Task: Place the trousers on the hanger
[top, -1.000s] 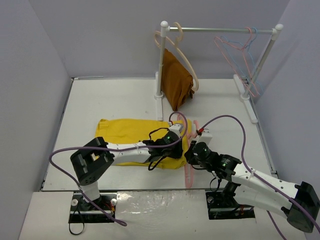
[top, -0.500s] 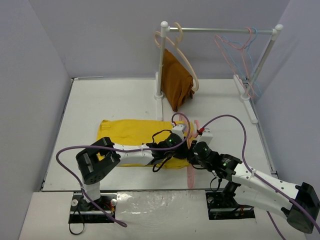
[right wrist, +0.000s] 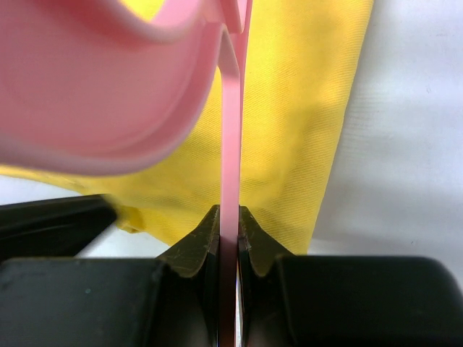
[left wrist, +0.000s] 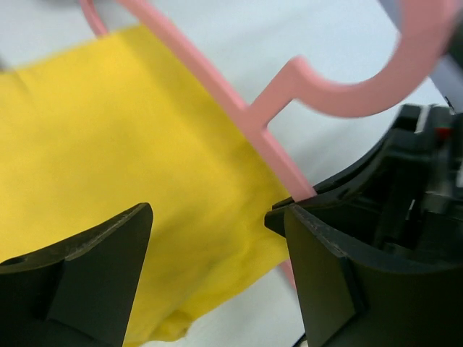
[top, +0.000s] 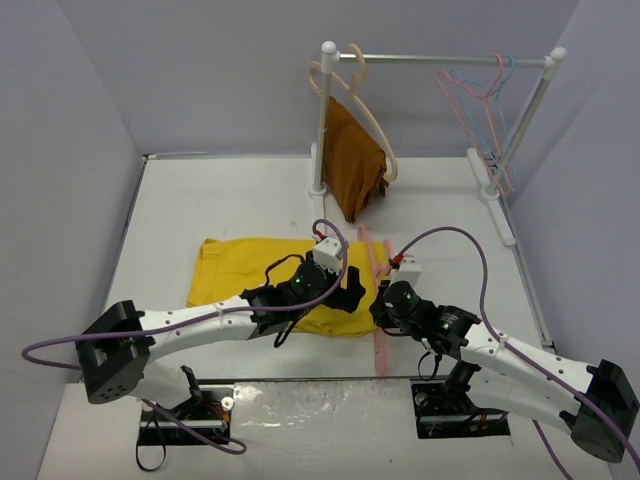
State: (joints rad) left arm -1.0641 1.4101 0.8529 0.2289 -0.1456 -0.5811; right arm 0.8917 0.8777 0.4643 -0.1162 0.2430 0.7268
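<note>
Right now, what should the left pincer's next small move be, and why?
Probably lower the open left pincer onto the hanger-side edge of the bright yellow cloth trousers and close on it. The right pincer is shut on the thin pink plastic hanger at that edge, and the trousers lie flat, not yet draped over its bar.

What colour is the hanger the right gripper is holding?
The hanger is pink; the right wrist view shows it best.
</note>
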